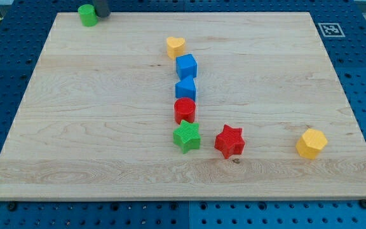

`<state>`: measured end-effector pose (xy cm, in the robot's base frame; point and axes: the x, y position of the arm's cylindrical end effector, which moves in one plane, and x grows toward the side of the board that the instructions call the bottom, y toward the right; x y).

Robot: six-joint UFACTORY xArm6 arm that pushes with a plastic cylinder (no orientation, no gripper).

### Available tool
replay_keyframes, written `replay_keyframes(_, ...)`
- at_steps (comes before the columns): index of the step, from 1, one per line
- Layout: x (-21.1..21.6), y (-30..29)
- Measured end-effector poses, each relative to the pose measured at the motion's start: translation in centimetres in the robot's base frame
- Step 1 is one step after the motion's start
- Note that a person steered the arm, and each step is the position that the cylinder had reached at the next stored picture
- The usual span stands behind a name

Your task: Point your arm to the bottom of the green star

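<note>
The green star [187, 136] lies on the wooden board [94, 127], a little below the middle. My tip [101, 14] is at the view's top left, right beside a green cylinder [88, 14] and far up and left of the green star. Only the rod's lower end shows at the top edge. A red cylinder [184, 110] touches the star's top side. A red star [229, 140] lies just to its right, apart from it.
Above the red cylinder, a column runs up: a blue block [185, 88], a blue cube [186, 65] and a yellow heart [176, 46]. A yellow hexagon [311, 142] lies at the lower right. A printed marker [330, 29] sits just off the board's top right corner.
</note>
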<state>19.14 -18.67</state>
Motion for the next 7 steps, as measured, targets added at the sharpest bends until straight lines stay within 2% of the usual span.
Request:
replay_keyframes(1,0.1,5.9)
replay_keyframes(2,2.7,7.7)
replay_keyframes(4,11.4,6.1)
replay_keyframes(5,13.9,8.3)
replay_keyframes(7,13.9,8.3)
